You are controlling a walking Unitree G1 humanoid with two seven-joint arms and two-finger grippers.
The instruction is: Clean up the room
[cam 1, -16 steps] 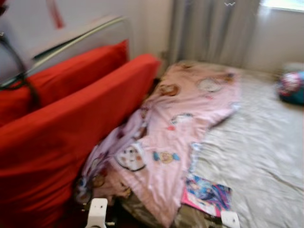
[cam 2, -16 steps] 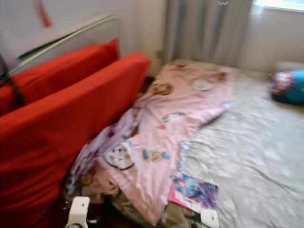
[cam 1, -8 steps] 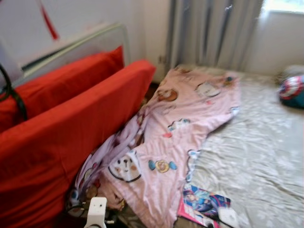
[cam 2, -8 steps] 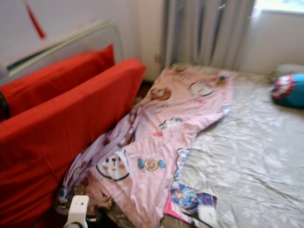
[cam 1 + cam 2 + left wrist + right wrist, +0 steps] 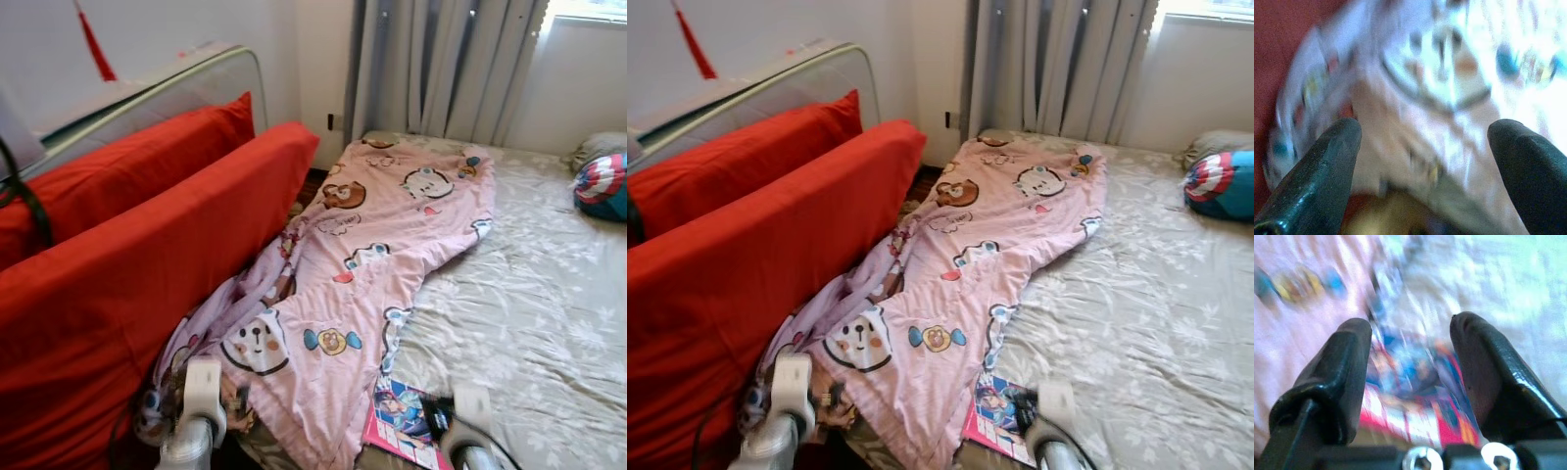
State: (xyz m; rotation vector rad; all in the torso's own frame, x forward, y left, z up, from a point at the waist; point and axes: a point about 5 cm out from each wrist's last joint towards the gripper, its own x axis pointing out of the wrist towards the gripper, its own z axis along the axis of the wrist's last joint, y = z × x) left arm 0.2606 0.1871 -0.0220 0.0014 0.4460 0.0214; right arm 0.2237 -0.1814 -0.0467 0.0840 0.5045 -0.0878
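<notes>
Both arms have risen into the head views since a moment ago, when only their white wrist tips showed at the lower edge; the picture has also sharpened as the camera settled. Left claw [image 5: 1425,147] hangs with its fingers spread wide over the bunched lower end of the pink cartoon blanket [image 5: 382,235], near the bed's near-left corner beside the red cushions [image 5: 127,264]; it grips nothing. Right claw [image 5: 1410,367] is likewise open, its two fingers [image 5: 1342,377] apart above the magazine [image 5: 400,431], not touching it as far as the blur allows; the magazine lies at the bed's near edge, its left side tucked just under the blanket's hem. Blanket runs from the bed's far-left corner by the grey curtains [image 5: 441,64] down along the left edge, spilling against the cushions; the rest of the bed [image 5: 529,304] shows a pale floral sheet. A round star-patterned pillow [image 5: 602,186] sits at the bed's far-right edge; a pale mattress with a rounded edge stands behind the cushions.
</notes>
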